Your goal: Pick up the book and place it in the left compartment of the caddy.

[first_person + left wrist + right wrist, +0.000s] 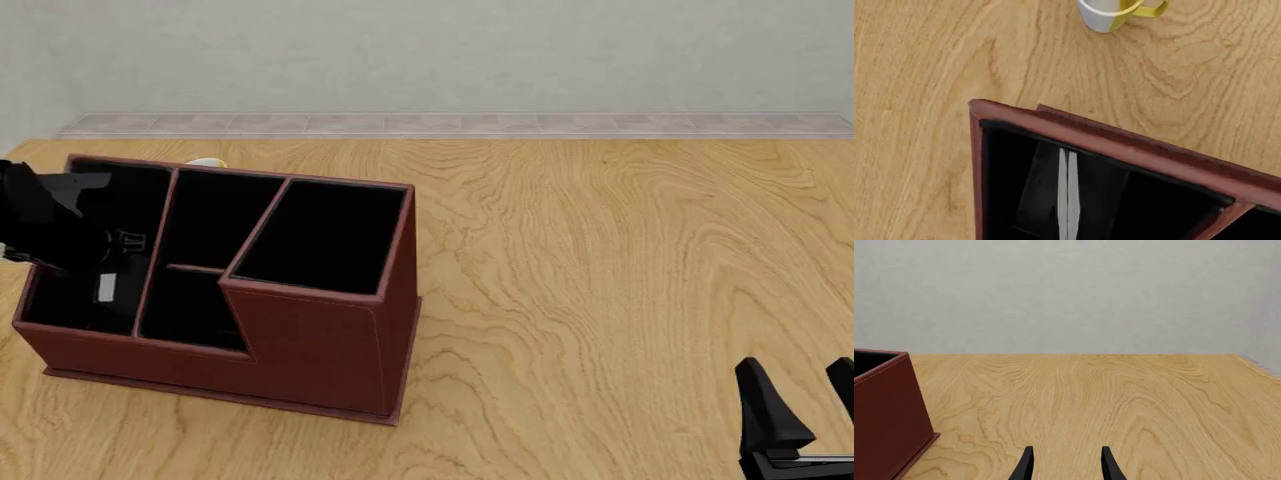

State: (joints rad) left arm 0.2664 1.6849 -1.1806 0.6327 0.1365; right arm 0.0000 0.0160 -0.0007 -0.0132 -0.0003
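Observation:
The caddy [320, 350] stands at the left of the table, and its rim shows in the left wrist view [1121, 142]. My left gripper [96, 268] reaches down into the left compartment [54, 300]. It is shut on the book [104, 289]. The book stands on edge inside the slot with its pale page edge showing. In the left wrist view the book [1067, 195] is centred in the black-lined slot [1004, 190]. My fingers blend with the lining. My right gripper [797, 385] is open and empty at the front right; it also shows in the right wrist view [1066, 457].
A white and yellow mug [1111, 15] stands on the table just behind the caddy's far left corner; only its top shows in the front view [204, 162]. The caddy's right wall [881, 410] shows in the right wrist view. A grey wall bounds the far edge.

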